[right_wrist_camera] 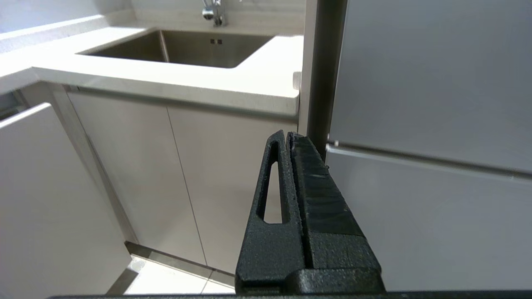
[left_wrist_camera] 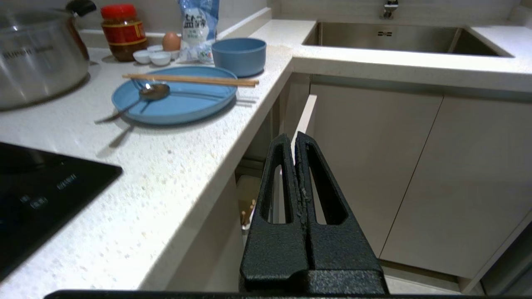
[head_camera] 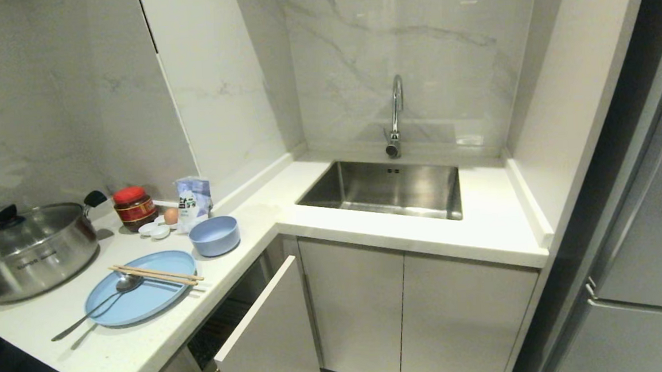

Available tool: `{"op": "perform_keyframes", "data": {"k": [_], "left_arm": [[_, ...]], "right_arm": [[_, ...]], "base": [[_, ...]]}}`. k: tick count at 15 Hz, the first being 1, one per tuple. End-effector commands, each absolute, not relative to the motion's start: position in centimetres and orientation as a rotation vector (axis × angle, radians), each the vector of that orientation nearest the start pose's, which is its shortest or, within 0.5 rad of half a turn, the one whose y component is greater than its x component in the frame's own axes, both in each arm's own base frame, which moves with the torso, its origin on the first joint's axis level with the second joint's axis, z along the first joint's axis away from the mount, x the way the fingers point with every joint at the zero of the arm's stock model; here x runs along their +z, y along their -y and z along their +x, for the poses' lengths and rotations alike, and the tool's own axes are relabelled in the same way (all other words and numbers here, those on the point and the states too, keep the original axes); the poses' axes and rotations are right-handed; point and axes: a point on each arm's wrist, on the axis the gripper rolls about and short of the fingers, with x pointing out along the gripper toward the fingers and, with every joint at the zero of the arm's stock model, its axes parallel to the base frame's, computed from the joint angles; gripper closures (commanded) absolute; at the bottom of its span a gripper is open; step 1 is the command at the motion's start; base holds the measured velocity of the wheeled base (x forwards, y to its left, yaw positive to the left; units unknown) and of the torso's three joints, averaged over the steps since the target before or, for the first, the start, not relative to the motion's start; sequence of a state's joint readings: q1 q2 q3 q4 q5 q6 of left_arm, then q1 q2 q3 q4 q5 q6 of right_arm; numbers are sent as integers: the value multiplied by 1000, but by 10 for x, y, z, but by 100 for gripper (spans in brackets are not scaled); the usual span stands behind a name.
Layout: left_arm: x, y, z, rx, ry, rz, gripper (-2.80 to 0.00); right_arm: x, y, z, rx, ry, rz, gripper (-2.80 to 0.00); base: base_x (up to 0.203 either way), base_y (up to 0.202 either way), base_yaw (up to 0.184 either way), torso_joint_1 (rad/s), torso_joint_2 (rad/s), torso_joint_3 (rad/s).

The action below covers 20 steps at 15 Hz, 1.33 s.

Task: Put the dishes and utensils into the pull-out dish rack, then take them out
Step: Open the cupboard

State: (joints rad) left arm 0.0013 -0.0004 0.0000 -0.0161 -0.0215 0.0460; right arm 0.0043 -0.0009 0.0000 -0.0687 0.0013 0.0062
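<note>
The head view looks down from above at the corner countertop [head_camera: 321, 209] and sink [head_camera: 386, 189]. Both wrist views sit lower, near cabinet height, facing the same sink [left_wrist_camera: 399, 37] [right_wrist_camera: 187, 47]; the right one seemingly hugs the fridge [right_wrist_camera: 428, 124].

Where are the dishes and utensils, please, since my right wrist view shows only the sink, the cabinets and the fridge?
Observer: The pale-blue plate lies on the counter to the left of the sink, with the chopsticks and the spoon resting on it.
Operator: Thank you. And where is the bowl?
Observer: The pale-blue bowl stands on the same counter just beyond the plate, nearer the corner.
Operator: Is the left gripper holding anything?
Observer: No. The left gripper is shut on nothing, below counter level in front of the partly pulled-out dish rack.
</note>
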Motion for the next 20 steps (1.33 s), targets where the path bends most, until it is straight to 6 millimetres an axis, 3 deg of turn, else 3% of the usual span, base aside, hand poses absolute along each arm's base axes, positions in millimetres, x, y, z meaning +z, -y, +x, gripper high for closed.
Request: {"op": "perform_keyframes", "data": {"k": [1, 15, 20], "left_arm": [[75, 1, -22, -20, 8, 46, 0], [75, 1, -22, -20, 8, 46, 0], [75, 1, -22, -20, 7, 46, 0]], "right_arm": [[76, 0, -21, 6, 48, 6, 0], [76, 0, -21, 6, 48, 6, 0], [76, 0, -21, 6, 48, 6, 0]], "base": [[0, 0, 0, -242, 520, 281], [0, 0, 0, -239, 522, 281], [0, 0, 0, -46, 111, 62]]}}
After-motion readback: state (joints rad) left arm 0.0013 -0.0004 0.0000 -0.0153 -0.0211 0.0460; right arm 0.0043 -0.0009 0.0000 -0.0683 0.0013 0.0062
